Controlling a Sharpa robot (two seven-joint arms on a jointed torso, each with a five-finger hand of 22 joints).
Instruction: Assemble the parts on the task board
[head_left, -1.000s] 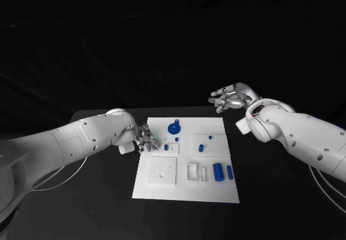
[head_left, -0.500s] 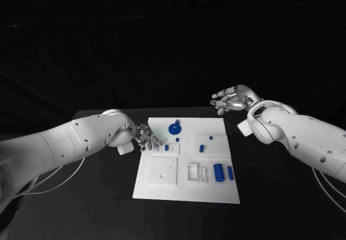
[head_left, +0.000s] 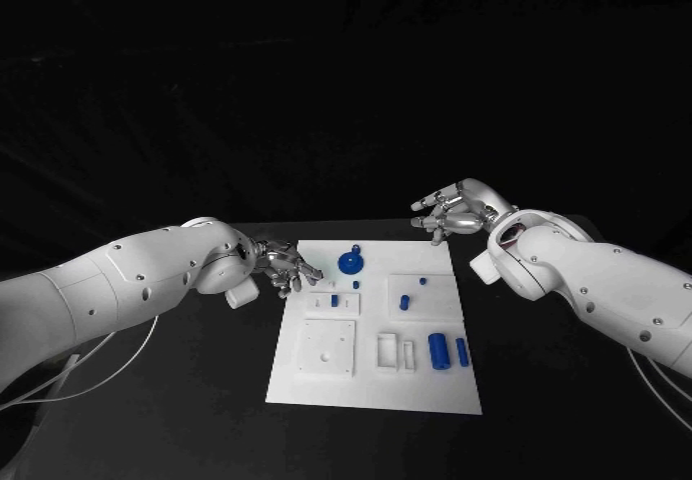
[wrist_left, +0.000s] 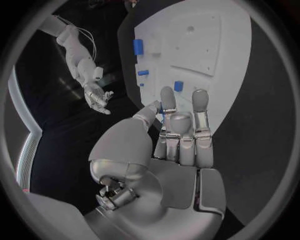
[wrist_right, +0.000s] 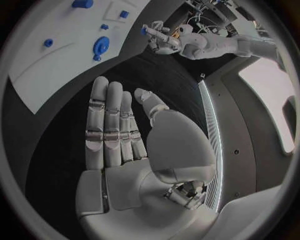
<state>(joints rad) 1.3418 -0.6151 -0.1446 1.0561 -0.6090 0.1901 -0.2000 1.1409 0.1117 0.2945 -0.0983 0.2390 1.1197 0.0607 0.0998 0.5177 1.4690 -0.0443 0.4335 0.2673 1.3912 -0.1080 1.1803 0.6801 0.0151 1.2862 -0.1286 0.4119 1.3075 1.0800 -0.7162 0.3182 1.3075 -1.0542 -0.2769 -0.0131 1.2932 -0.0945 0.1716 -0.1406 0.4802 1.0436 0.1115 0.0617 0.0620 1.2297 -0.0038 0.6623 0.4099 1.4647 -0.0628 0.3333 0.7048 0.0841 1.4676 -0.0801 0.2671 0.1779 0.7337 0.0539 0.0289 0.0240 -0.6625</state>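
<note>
Left hand (head_left: 284, 268) at the task board's (head_left: 325, 375) left edge near the far corner, fingers (wrist_left: 201, 102) bent, slightly parted, holding nothing, tips over the white plate in the left wrist view. Just beyond those tips, toward the board's middle: small blue peg (head_left: 335, 299), standing upright, with round blue disc part (head_left: 351, 263) a little farther off toward the far edge. Nearer to these than right hand (head_left: 454, 212), raised off the surface past the board's far right corner, palm flat, fingers together, holding nothing. Two blue cylinders (head_left: 437, 352) lying near the board's right edge, long axes running toward the robot, well apart from both hands. Likely next reach: left hand inward to the peg or disc.
</note>
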